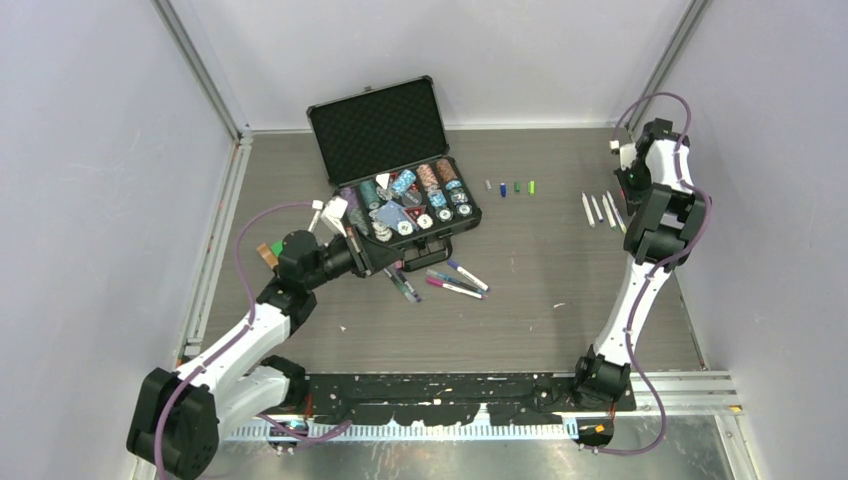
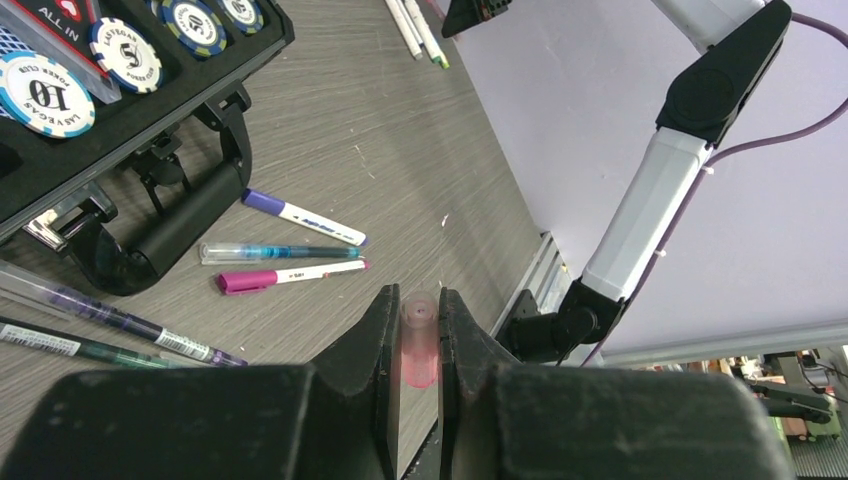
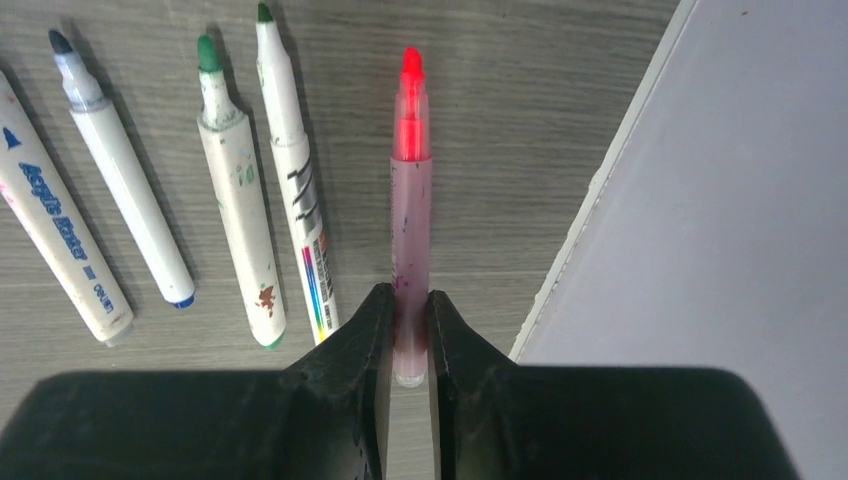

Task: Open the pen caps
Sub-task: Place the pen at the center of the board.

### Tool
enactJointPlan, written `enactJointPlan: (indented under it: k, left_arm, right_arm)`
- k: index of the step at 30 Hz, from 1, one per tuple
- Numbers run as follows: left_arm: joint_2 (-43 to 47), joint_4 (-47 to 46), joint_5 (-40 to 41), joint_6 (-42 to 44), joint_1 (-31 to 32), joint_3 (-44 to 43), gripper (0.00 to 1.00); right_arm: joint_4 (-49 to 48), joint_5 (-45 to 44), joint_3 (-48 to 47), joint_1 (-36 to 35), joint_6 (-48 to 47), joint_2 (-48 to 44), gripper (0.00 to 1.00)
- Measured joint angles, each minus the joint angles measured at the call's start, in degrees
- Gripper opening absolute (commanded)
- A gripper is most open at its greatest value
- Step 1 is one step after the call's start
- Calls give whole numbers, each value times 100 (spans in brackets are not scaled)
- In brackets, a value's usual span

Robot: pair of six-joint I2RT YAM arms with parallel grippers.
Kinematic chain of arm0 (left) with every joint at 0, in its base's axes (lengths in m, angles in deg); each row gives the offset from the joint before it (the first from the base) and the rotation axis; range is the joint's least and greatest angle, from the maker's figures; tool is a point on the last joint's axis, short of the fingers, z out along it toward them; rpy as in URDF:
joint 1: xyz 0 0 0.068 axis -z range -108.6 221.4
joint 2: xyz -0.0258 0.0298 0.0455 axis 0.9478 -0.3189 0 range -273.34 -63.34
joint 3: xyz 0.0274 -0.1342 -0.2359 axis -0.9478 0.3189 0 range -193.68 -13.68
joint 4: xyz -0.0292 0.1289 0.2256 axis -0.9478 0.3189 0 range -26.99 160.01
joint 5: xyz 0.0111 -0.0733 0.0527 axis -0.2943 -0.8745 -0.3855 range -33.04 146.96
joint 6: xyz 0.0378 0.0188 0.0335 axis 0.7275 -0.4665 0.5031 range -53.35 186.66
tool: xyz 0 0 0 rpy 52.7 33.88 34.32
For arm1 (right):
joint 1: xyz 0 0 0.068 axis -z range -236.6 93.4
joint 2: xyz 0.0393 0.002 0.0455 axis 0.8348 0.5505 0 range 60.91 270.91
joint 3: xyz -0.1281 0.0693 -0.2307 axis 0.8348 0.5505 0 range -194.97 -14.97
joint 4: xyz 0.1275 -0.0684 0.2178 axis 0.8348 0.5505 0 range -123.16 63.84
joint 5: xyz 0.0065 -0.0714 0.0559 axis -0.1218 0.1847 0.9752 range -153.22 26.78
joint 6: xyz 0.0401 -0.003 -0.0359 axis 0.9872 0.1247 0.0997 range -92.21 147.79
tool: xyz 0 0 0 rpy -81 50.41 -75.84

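My left gripper (image 2: 414, 300) is shut on a translucent pink pen cap (image 2: 419, 345) and holds it above the table, in front of the black case; in the top view the gripper (image 1: 368, 256) is at the case's near left corner. My right gripper (image 3: 408, 300) is opening around the rear end of an uncapped pink pen (image 3: 411, 230) with its red tip pointing away, beside several uncapped pens (image 3: 235, 215) at the table's right edge (image 1: 600, 209). Several loose pen caps (image 1: 510, 187) stand in a row mid-table. Capped pens (image 1: 455, 283) lie in front of the case.
An open black case (image 1: 385, 125) holds poker chips (image 1: 415, 200); its handle (image 2: 175, 235) is close to my left gripper. Capped pens (image 2: 290, 275) lie just beyond it. The right wall (image 3: 720, 200) runs close along my right gripper.
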State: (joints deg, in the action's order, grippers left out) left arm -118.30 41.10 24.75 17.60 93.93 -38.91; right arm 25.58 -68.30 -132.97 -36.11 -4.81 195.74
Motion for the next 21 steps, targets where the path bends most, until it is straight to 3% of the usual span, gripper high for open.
enactJointPlan:
  k: [7, 21]
  left_arm:
    - [-37, 0, 0, 0, 0, 0, 1]
    - [-57, 0, -2, -2, 0, 0, 1]
  right_arm:
    - [267, 2, -496, 0, 98, 282, 25]
    - [531, 2, -619, 0, 133, 295, 27]
